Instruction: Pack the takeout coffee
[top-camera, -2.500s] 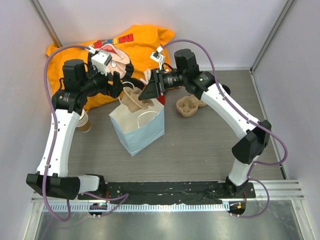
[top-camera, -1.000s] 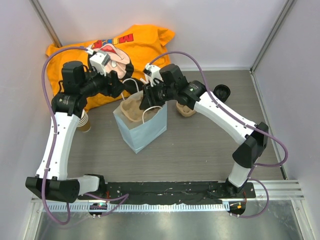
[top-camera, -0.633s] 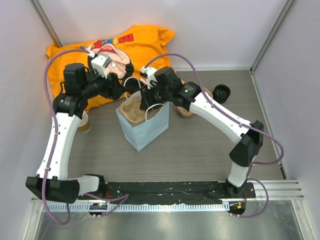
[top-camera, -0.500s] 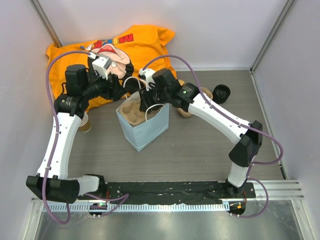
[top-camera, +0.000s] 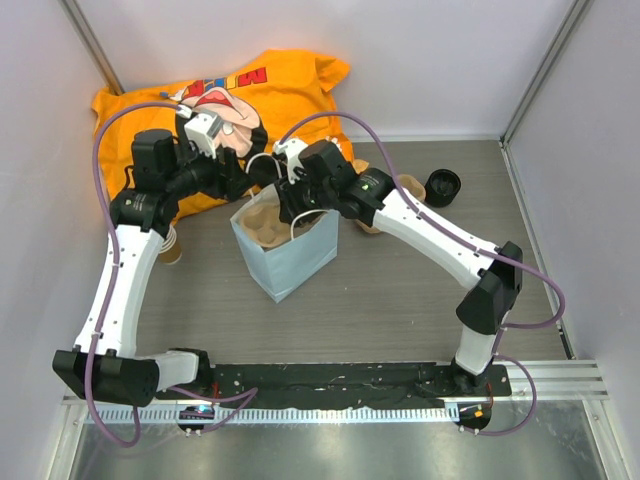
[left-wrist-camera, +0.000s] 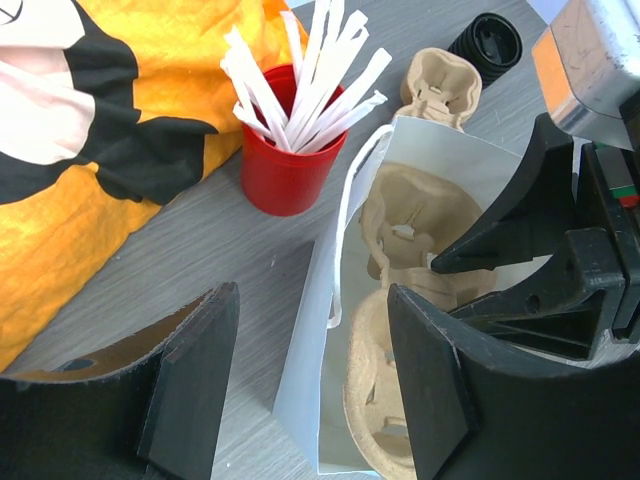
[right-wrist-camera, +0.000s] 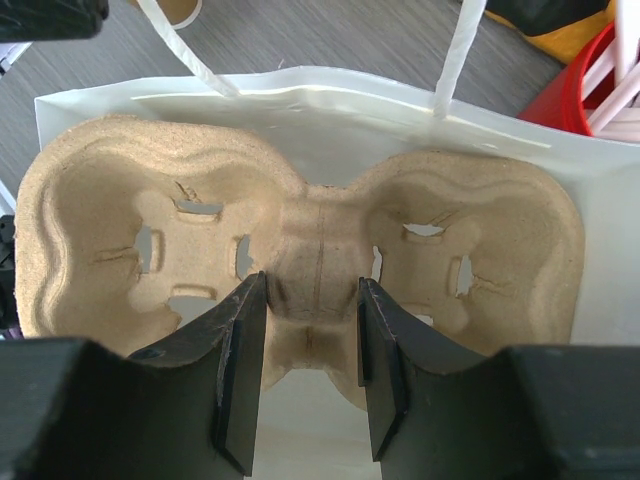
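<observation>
- Overhead, top view: my right claw (top-camera: 290, 205) is clenched on the pulp carrier (top-camera: 262, 215). The carrier sits in the open mouth of the white paper bag (top-camera: 290, 265), which stands on the tabletop (top-camera: 400, 290).
- Top view, continued: my left claw (top-camera: 240, 182) hangs at the bag's far left rim, released. A stack of black lids stands on the tabletop to the right, well apart from the bag and beyond my right arm. A second carrier (top-camera: 408, 187) lies near it.
- Left wrist view: my left claw (left-wrist-camera: 312, 300) has its fingers wide apart over the bag (left-wrist-camera: 300, 380) edge, gripping nothing. A red cup (left-wrist-camera: 290, 165) of white sticks stands just beyond the bag, beside an orange shirt (left-wrist-camera: 150, 90). The stack of black lids is at top right, past the second carrier (left-wrist-camera: 440, 85).
- Right wrist view: my right claw (right-wrist-camera: 310, 290) presses its fingers against both sides of the centre ridge of the pulp carrier (right-wrist-camera: 120, 230). The bag (right-wrist-camera: 330, 90) rim runs along the carrier's far side.
</observation>
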